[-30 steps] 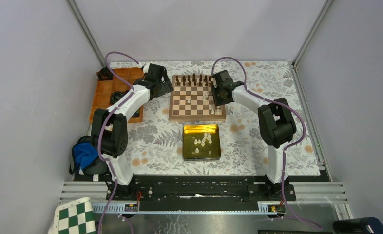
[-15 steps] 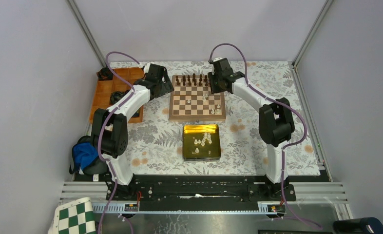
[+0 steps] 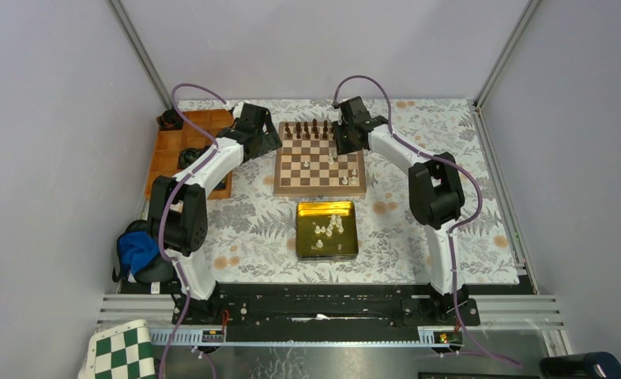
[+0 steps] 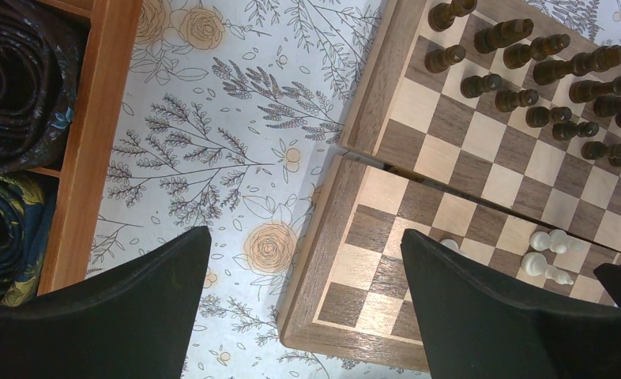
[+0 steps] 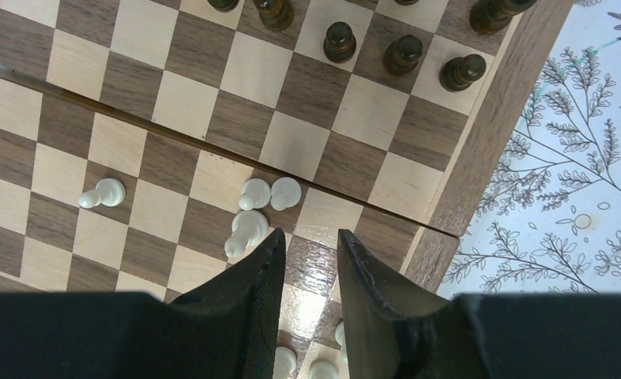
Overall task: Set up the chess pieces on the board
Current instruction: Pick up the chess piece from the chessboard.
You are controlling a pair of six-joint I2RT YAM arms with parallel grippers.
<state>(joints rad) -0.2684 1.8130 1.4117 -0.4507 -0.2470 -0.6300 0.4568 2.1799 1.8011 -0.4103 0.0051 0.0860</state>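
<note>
two pairs at opposite board [image 3: 315,193] edges: left fingers [image 4: 481,316] wide apart, right fingers [image 5: 252,300] slightly parted, empty

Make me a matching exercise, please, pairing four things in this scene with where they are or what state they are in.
Things:
1. dark brown chess pieces
2. gold tin
3. orange tray
4. left gripper

Descriptions:
A. set down left of the board
B. jaws wide open, holding nothing
C. standing along the board's far rows
D. nearer the arm bases than the board, with cream-white chess pieces inside

Pairs: 1-C, 2-D, 3-A, 4-B.
</note>
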